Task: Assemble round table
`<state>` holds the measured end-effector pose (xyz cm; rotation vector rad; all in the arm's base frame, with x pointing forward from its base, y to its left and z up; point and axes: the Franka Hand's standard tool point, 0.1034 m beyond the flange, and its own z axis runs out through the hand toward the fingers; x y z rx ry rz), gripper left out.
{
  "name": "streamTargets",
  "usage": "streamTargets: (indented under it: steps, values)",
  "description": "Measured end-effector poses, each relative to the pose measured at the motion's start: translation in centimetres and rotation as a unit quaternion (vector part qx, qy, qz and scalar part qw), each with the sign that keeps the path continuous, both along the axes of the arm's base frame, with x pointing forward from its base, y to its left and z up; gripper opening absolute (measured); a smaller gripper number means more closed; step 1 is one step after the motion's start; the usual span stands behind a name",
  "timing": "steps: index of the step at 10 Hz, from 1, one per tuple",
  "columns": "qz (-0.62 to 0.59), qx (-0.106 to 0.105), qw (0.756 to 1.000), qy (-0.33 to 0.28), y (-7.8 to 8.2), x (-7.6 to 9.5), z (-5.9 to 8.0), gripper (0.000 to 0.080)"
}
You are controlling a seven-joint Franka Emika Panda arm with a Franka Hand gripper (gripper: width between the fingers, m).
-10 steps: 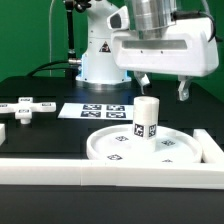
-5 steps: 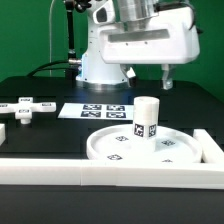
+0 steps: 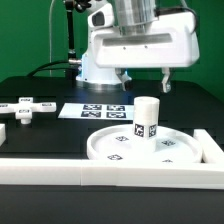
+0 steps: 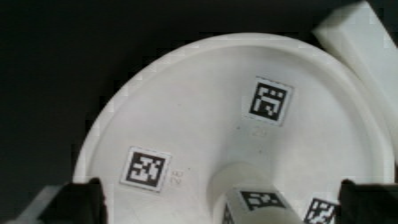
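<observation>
The wide white rimmed disc [image 3: 118, 148] lies flat on the black table, tags facing up. The short thick post [image 3: 147, 118] stands upright on the disc's middle, with a tag on its side. The cross-shaped piece [image 3: 25, 108] lies apart at the exterior view's left. My gripper [image 3: 145, 78] hangs just above the post, open and empty, its fingers spread wider than the post. In the wrist view the disc [image 4: 196, 95] fills the picture. The post's lower part shows between my two dark fingertips [image 4: 71, 206], at the gripper [image 4: 224, 212].
The marker board [image 3: 100, 111] lies behind the disc. A long white rail [image 3: 100, 176] runs along the table's front. Another rail [image 3: 211, 150] stands at the exterior view's right of the disc; its corner shows in the wrist view [image 4: 365, 30]. The arm's base [image 3: 100, 60] stands behind.
My gripper has moved toward the exterior view's left and slightly up, from right of the post to above it. The disc, post and cross piece have not moved.
</observation>
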<state>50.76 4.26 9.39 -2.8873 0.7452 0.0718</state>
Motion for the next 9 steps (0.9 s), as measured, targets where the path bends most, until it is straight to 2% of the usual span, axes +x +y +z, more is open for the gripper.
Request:
streamTargets:
  steps: [2, 3, 7, 8, 9]
  values:
    - [0.135, -0.011, 0.991, -0.017, -1.0, -0.1, -0.3, 0.0649]
    - [0.155, -0.012, 0.988, -0.021, -1.4, -0.1, -0.3, 0.0649]
    - [0.274, -0.011, 0.961, -0.039, -1.4, -0.1, -0.3, 0.0649]
    - [0.271, -0.011, 0.962, -0.039, -1.5, -0.1, -0.3, 0.0649]
    - [0.310, -0.011, 0.950, -0.044, -2.6, -0.3, -0.4, 0.0649]
